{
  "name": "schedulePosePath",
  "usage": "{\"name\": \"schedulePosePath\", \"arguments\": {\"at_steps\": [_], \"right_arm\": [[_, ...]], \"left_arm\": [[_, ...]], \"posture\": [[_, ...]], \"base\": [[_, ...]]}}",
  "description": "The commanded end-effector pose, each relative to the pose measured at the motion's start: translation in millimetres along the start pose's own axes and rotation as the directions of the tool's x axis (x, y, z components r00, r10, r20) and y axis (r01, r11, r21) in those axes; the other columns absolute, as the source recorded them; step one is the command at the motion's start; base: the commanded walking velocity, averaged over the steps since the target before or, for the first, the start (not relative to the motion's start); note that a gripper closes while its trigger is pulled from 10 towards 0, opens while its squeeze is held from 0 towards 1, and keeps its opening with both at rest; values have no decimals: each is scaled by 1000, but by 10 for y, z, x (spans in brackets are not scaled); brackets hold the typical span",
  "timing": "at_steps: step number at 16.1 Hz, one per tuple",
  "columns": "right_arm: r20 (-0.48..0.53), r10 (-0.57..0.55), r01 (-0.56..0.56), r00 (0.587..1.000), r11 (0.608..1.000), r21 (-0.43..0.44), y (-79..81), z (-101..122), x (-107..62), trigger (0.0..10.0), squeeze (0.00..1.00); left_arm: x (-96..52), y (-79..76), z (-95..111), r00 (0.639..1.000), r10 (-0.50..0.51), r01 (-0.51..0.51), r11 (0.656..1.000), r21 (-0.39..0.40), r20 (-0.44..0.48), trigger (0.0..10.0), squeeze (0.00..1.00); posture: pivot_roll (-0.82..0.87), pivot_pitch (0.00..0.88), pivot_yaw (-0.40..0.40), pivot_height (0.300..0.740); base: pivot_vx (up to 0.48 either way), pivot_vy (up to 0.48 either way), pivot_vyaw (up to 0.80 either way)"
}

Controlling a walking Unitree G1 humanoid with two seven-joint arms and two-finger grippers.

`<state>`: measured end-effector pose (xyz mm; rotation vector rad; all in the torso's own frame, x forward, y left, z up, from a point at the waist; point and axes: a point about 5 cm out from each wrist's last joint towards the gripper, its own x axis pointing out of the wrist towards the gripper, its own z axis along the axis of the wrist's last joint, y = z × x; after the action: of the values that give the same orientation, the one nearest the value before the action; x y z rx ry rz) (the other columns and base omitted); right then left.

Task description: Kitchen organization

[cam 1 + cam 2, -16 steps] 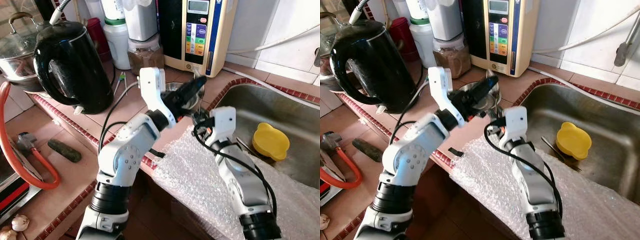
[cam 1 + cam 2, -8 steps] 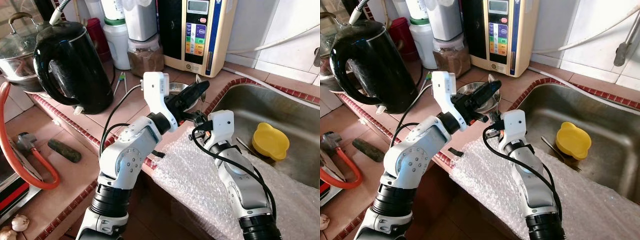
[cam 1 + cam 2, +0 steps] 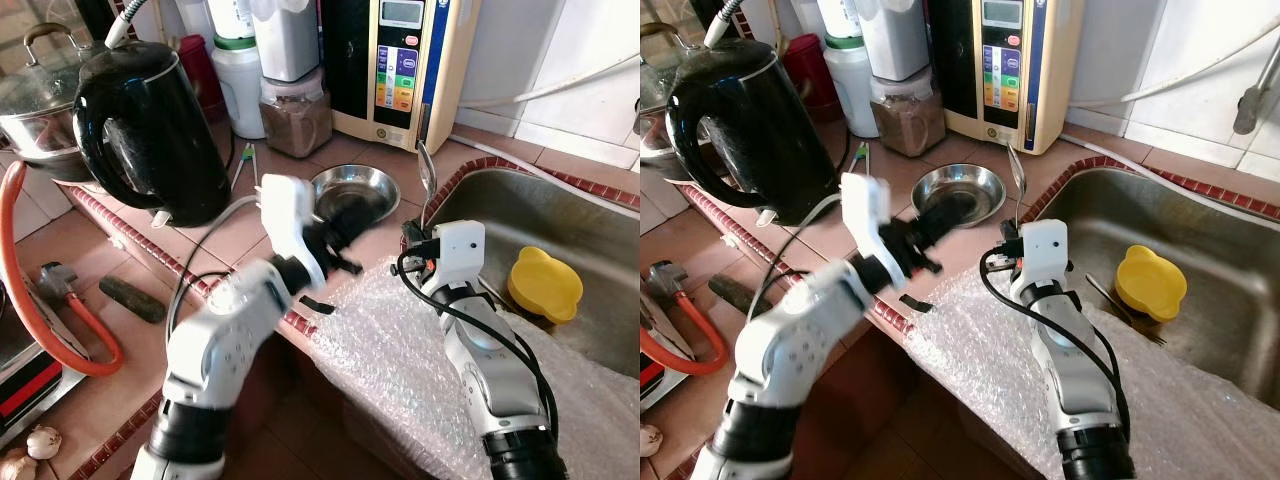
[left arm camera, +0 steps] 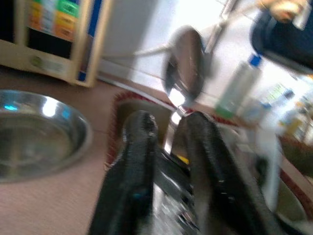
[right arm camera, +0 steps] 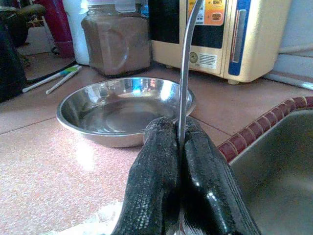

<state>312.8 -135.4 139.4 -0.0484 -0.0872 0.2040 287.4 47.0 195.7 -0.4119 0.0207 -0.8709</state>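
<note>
The right gripper, jaws pinching a metal spoon upright, is just above the tabletop beside the steel bowl. The blurred left gripper seems slightly spread, near the bowl.

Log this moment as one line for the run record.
right end effector: shut on spoon, upright beside sink | left end effector: over counter by steel bowl | yellow dish in sink
</note>
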Motion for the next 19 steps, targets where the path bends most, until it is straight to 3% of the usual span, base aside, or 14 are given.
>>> {"name": "schedulePosePath", "arguments": {"at_steps": [1, 3, 4, 5, 7, 8, 9, 11, 12, 13, 14, 16, 17, 19], "right_arm": [[-2, -81, 81, 997, 996, -31, -149, 3, 17, 0, 0], [-10, -195, 194, 981, 978, -71, -378, -1, 23, 0, 0], [-11, -215, 213, 977, 974, -74, -417, -4, 22, 0, 0], [-29, -299, 298, 954, 954, -42, -592, -28, 14, 0, 0], [-44, -337, 338, 941, 940, 36, -685, -41, 16, 0, 0], [-48, -332, 335, 942, 939, 74, -694, -42, 22, 0, 0], [-56, -281, 287, 958, 944, 164, -629, -45, 48, 0, 0], [-52, -172, 179, 984, 950, 256, -475, -38, 73, 0, 0], [-81, -124, 144, 989, 931, 337, -406, -88, 74, 0, 0], [-91, -125, 149, 988, 928, 341, -405, -105, 70, 0, 0], [-125, -152, 195, 980, 848, 492, -439, -156, 64, 0, 0], [-150, -190, 242, 970, 773, 586, -506, -185, 60, 0, 0], [-175, -239, 294, 955, 691, 660, -598, -208, 49, 0, 0], [-156, -275, 308, 949, 686, 660, -668, -159, 47, 0, 0]], "left_arm": [[-67, 8, -49, 999, -6, 7, 1000, 16, -36, 10000, 1000], [-185, 64, -223, 994, -2, 7, 999, 49, -111, 10000, 1000], [-198, 72, -243, 993, 0, 7, 998, 56, -119, 10000, 1000], [-229, 95, -302, 991, 10, -3, 998, 55, -137, 10000, 1000], [-236, 96, -323, 990, 14, -6, 998, 57, -142, 10000, 1000], [-233, 94, -330, 990, 17, -8, 998, 62, -142, 10000, 1000], [-227, 93, -338, 990, 21, -12, 998, 67, -142, 10000, 1000], [-235, 95, -348, 990, 24, -14, 997, 72, -142, 10000, 1000], [-242, 106, -359, 989, 30, -19, 997, 74, -147, 10000, 1000], [-243, 108, -361, 989, 31, -20, 997, 74, -148, 10000, 1000], [-249, 115, -370, 988, 35, -24, 997, 75, -150, 10000, 1000], [-249, 118, -373, 988, 38, -26, 997, 76, -151, 10000, 1000], [-243, 113, -378, 988, 39, -27, 997, 77, -152, 10000, 1000], [-235, 101, -392, 987, 36, -24, 997, 78, -154, 10000, 1000]], "posture": [[-122, 41, 135, 740], [-120, 35, 133, 740], [-121, 33, 133, 740], [-123, 29, 133, 740], [-124, 27, 133, 740], [-124, 27, 133, 740], [-124, 27, 133, 740], [-122, 23, 129, 740], [-120, 23, 127, 740], [-120, 23, 127, 740], [-118, 23, 125, 740], [-119, 24, 125, 740], [-119, 24, 124, 740], [-120, 24, 124, 740]], "base": [[0, 0, 0], [0, 0, 0], [0, 0, 0], [0, 0, 0], [0, 0, 0], [0, 0, 0], [0, 0, 0], [0, 0, 0], [0, 0, 0], [0, 0, 0], [0, 0, 0], [0, 0, 0], [0, 0, 0], [0, 0, 0]]}}
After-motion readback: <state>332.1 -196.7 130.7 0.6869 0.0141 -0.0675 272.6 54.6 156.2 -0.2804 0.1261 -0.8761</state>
